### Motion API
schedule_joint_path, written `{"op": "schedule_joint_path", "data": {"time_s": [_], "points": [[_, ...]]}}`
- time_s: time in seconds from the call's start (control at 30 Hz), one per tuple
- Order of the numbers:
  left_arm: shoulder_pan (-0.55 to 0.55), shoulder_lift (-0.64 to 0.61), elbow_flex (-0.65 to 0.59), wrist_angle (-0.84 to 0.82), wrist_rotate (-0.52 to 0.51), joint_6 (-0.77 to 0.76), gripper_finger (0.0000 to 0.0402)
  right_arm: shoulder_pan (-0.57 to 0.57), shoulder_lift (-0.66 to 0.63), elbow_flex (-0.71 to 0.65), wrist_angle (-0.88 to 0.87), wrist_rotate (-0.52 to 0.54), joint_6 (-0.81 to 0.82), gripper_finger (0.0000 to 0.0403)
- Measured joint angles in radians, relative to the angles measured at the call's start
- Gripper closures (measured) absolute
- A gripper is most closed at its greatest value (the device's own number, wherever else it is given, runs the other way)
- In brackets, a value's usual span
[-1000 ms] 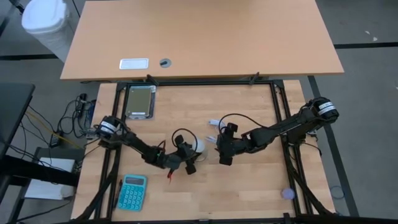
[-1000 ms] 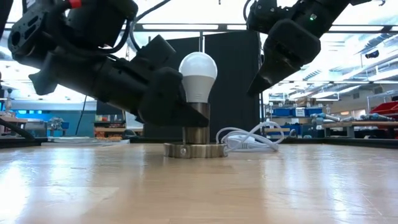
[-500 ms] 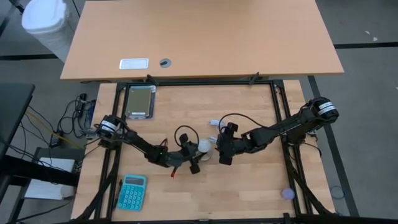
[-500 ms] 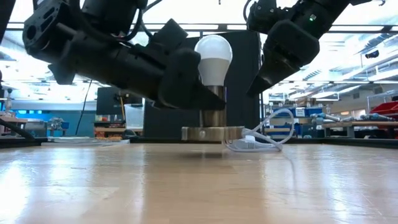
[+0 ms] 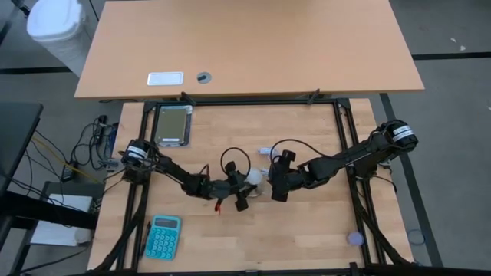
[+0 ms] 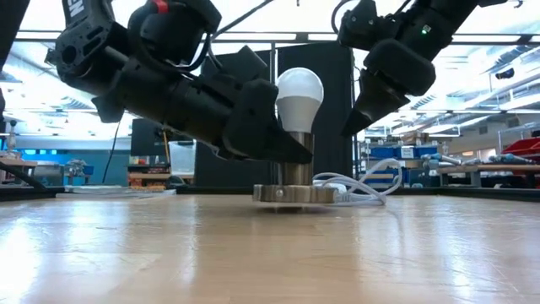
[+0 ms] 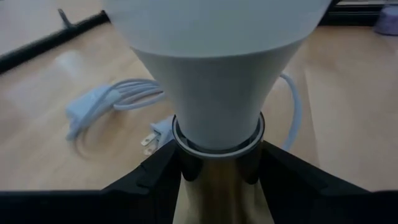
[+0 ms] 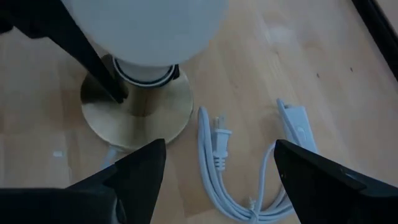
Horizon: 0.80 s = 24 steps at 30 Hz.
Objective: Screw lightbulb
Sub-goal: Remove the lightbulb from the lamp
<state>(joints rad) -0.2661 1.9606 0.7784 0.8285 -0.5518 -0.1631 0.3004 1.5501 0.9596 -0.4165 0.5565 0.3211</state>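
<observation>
The white lightbulb [image 6: 299, 100] stands upright in a metal socket [image 6: 295, 193], which has a round disc base and a short neck. Both sit near the table's middle [image 5: 253, 178]. My left gripper [image 5: 242, 190] comes in from the left and is shut on the socket's neck under the bulb. My right gripper [image 5: 271, 187] hangs open just right of the bulb and a little above it, touching nothing [image 8: 214, 186]. The socket's white cord [image 8: 249, 168] lies coiled on the table beside the base. I cannot tell whether the base touches the table. My left gripper pinches the socket's metal neck [image 7: 217, 186] between its two fingers [image 7: 155, 183], just under the bulb's white collar. The fingers come nearly level from the table's left, slanting slightly down. Socket and bulb stay upright in the hold, the disc base [image 6: 295, 195] at or just above the table.
A teal calculator [image 5: 163, 236] lies at the near left. A silver tray [image 5: 172, 125] sits at the far left, and a small purple object [image 5: 354, 238] at the near right. Black frame rails [image 5: 341, 123] border the work area. Bare wood lies toward the near edge.
My left gripper has carried the socket and bulb toward the table's right edge, closer to my right gripper. The base rose off the table midway and has come back down low. The cord has stayed mostly where it was.
</observation>
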Motion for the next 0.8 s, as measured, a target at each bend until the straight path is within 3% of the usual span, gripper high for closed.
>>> {"op": "schedule_joint_path", "data": {"time_s": [0.3, 0.8], "points": [[0.004, 0.000, 0.000, -0.040, 0.032, 0.025, 0.0202, -0.007, -0.010, 0.018, -0.050, -0.160, -0.118, 0.0102], [0.006, 0.012, -0.001, 0.038, 0.057, 0.133, 0.0202, -0.080, -0.001, 0.264, -0.224, -0.377, -0.272, 0.0077]]}}
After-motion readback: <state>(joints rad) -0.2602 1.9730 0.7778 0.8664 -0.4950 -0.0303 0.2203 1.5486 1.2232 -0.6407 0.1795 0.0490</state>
